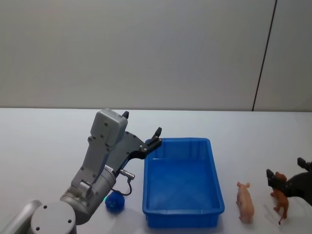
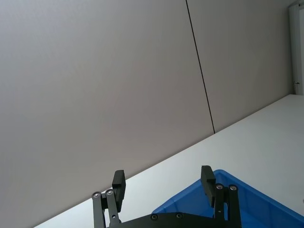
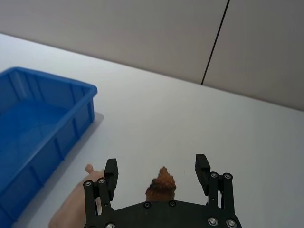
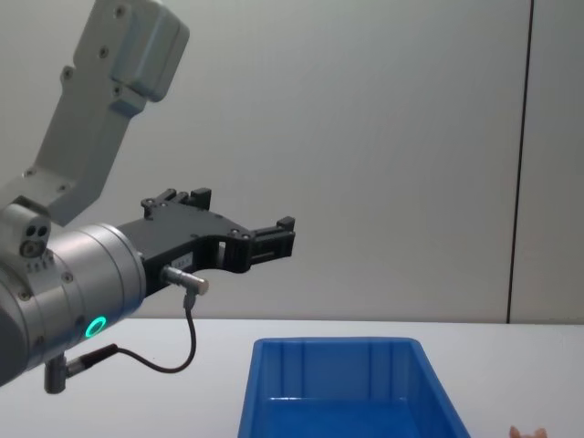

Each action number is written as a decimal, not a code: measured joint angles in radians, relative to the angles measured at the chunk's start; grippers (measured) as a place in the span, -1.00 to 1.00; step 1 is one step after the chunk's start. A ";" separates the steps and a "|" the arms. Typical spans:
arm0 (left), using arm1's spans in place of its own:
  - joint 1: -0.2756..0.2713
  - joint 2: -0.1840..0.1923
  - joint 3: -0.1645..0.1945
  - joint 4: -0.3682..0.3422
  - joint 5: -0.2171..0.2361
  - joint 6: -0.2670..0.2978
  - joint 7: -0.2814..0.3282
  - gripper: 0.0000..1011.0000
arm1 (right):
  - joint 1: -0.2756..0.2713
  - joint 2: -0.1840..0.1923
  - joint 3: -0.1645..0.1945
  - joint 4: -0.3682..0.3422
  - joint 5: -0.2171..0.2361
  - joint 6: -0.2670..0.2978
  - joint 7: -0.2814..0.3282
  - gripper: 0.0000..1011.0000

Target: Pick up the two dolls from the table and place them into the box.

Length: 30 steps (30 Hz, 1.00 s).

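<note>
The blue box stands on the white table, in front of me. To its right lie the two dolls: the peach-pink one close to the box, the reddish-brown one farther right. My right gripper is open and straddles the reddish-brown doll, its fingers apart from it on either side. The pink doll lies between that gripper and the box. My left gripper is open and holds nothing, raised above the box's far left corner.
A small blue round object sits on the table under my left arm, left of the box. The box's inside holds nothing. A plain grey wall with one dark vertical seam closes off the back.
</note>
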 joint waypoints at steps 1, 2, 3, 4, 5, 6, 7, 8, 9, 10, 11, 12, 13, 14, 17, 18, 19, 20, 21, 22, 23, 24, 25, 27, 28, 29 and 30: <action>0.000 0.000 0.000 0.000 0.000 0.000 0.000 0.98 | 0.003 0.000 0.000 0.007 0.000 0.018 0.001 0.98; 0.000 0.000 0.000 0.000 0.000 0.000 0.000 0.98 | 0.005 0.000 0.000 0.011 0.000 0.024 0.001 0.98; 0.000 0.000 0.000 0.000 0.000 0.000 0.000 0.98 | 0.006 -0.001 0.000 0.014 0.000 0.033 0.002 0.98; 0.000 0.000 0.000 0.000 0.000 0.000 0.000 0.98 | 0.010 -0.002 0.000 0.021 0.000 0.048 0.002 0.98; 0.000 0.000 0.000 0.000 0.000 0.000 0.000 0.98 | 0.011 -0.002 0.000 0.024 0.001 0.056 0.003 0.98; 0.000 0.000 0.000 0.000 0.000 0.000 0.000 0.98 | 0.013 -0.003 0.000 0.027 0.001 0.065 0.003 0.98; 0.000 0.000 0.000 0.000 0.000 0.000 0.000 0.98 | 0.016 -0.005 0.000 0.033 0.002 0.079 0.003 0.98; 0.000 0.000 0.000 0.000 0.000 0.000 0.000 0.98 | 0.017 -0.005 0.000 0.036 0.003 0.085 0.004 0.98; 0.000 0.000 0.000 0.000 0.000 0.000 0.000 0.98 | 0.019 -0.006 0.000 0.039 0.004 0.094 0.004 0.98; 0.000 0.000 0.000 0.000 0.000 0.000 0.000 0.98 | 0.021 -0.007 0.000 0.042 0.005 0.099 0.004 0.98; 0.000 0.000 0.000 0.000 0.000 0.000 0.000 0.98 | 0.023 -0.009 0.000 0.047 0.008 0.111 0.004 0.98; 0.000 0.000 0.000 0.000 0.000 0.000 0.000 0.98 | 0.026 -0.010 -0.001 0.052 0.011 0.125 0.005 0.98; 0.000 0.000 0.000 0.000 0.000 0.000 0.000 0.98 | 0.026 -0.010 -0.001 0.052 0.011 0.125 0.005 0.98; 0.000 0.000 0.000 0.000 0.000 0.000 0.000 0.98 | 0.029 -0.012 -0.001 0.057 0.014 0.139 0.005 0.98; 0.000 0.000 0.000 0.000 0.000 0.000 0.000 0.98 | 0.034 -0.015 -0.001 0.065 0.019 0.161 0.006 0.98; 0.000 0.000 0.000 0.000 0.000 0.000 0.000 0.98 | 0.036 -0.016 -0.001 0.067 0.021 0.168 0.007 0.98; 0.000 0.000 0.000 0.000 0.000 0.000 0.000 0.98 | 0.037 -0.017 -0.001 0.069 0.023 0.173 0.008 0.98; 0.000 0.000 0.000 0.000 0.000 0.000 0.000 0.98 | 0.039 -0.018 -0.002 0.073 0.026 0.184 0.009 0.98; 0.000 0.000 0.000 0.000 0.000 0.000 0.000 0.98 | 0.040 -0.019 -0.002 0.075 0.027 0.187 0.010 0.98; 0.000 0.000 0.000 0.000 0.000 0.000 0.000 0.98 | 0.044 -0.021 -0.002 0.080 0.031 0.199 0.012 0.98; 0.000 0.000 0.000 0.000 0.000 0.000 0.000 0.98 | 0.044 -0.021 -0.002 0.080 0.031 0.199 0.012 0.98; 0.000 0.000 0.000 0.000 0.000 0.000 0.000 0.98 | 0.047 -0.022 -0.002 0.085 0.033 0.209 0.014 0.98; 0.000 0.000 0.000 0.000 0.000 0.000 0.000 0.98 | 0.048 -0.023 -0.002 0.087 0.034 0.215 0.015 0.98; 0.000 0.000 0.000 0.000 0.000 0.000 0.000 0.98 | 0.053 -0.025 -0.002 0.095 0.039 0.230 0.017 0.91; 0.000 0.000 0.000 0.000 0.000 0.000 0.000 0.98 | 0.057 -0.027 -0.003 0.100 0.041 0.239 0.019 0.90; 0.000 0.000 0.000 0.000 0.000 0.000 0.000 0.98 | 0.060 -0.028 -0.003 0.103 0.043 0.243 0.020 0.86; 0.000 0.000 0.000 0.000 0.000 0.000 0.000 0.98 | 0.062 -0.029 -0.003 0.106 0.044 0.248 0.021 0.78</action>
